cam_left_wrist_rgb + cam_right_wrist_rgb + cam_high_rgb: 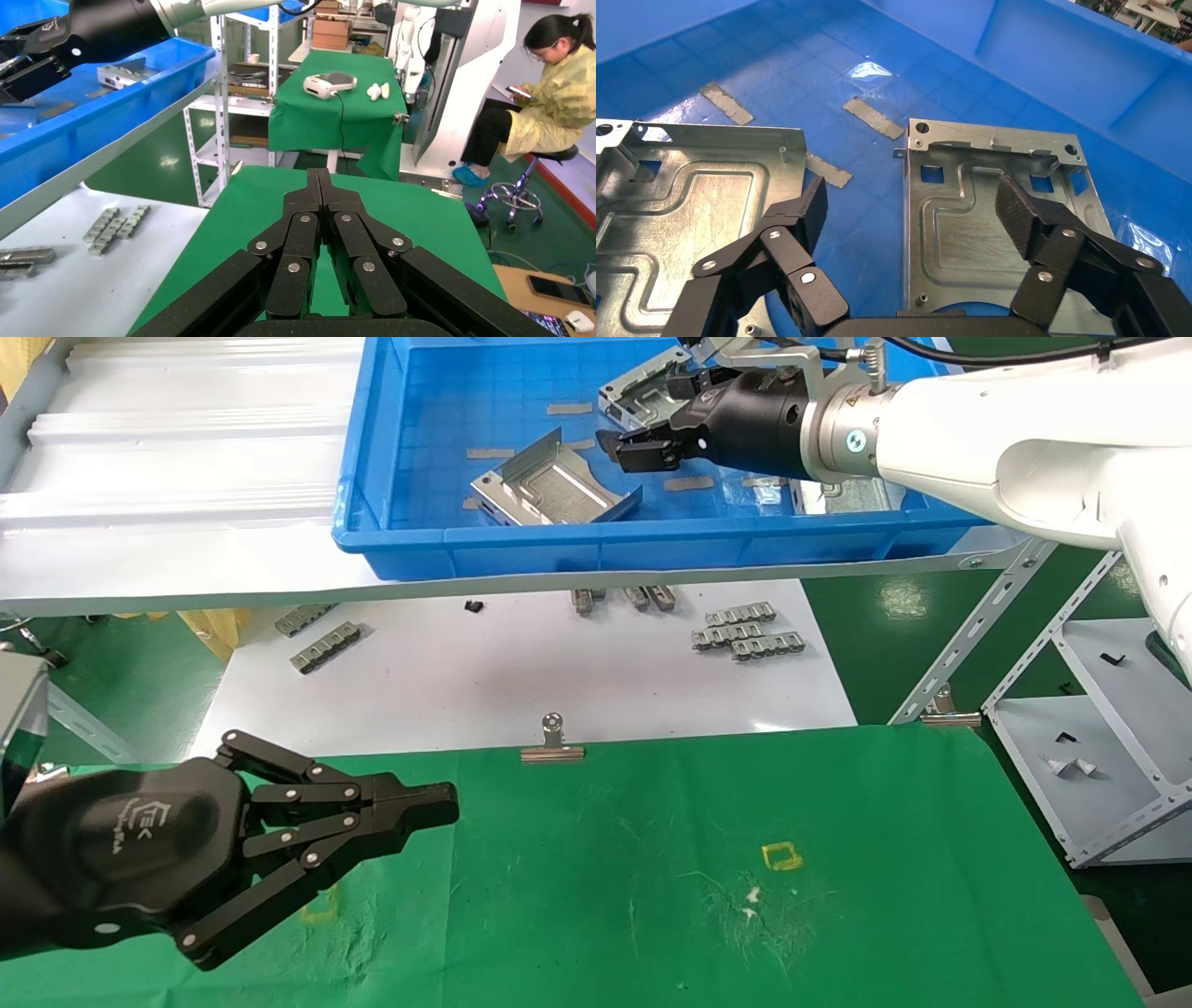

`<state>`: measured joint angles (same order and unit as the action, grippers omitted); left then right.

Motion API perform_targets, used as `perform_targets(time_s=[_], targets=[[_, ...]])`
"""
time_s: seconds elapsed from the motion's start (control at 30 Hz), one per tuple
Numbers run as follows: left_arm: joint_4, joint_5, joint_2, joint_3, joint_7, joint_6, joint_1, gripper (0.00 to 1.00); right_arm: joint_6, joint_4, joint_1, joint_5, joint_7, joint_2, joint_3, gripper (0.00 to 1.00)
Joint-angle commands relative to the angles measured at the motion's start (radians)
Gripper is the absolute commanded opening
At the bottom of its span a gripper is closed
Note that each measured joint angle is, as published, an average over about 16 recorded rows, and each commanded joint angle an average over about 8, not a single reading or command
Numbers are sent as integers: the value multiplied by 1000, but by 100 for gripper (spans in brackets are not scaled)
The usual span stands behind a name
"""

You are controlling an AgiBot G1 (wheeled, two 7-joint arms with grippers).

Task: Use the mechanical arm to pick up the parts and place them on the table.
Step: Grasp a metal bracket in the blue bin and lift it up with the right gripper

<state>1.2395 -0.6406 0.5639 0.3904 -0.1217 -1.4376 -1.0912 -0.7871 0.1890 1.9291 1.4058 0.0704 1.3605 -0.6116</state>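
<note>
With its fingers spread, the right gripper [912, 210] hangs in the blue bin [391, 537] between two metal trays [989, 232], so closing could catch only the right-hand tray's left edge, while the left gripper [438, 803], pressed together, idles at seven o'clock over the green table [838, 896].

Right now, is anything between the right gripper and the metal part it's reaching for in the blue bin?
Nothing visible. The right gripper hangs open inside the blue bin, one finger already over the part; only another metal tray, bare bin floor and flat tape pieces lie nearby.
</note>
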Motion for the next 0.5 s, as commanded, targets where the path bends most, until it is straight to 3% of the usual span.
perform_targets(time_s=[0.03,0.5], targets=[[0,0,0,0,0,0,0,100,2,-5,5,2,8,4,-12,0],[0,0,0,0,0,0,0,100,43,27,-2,-15,116,5,-109,0]])
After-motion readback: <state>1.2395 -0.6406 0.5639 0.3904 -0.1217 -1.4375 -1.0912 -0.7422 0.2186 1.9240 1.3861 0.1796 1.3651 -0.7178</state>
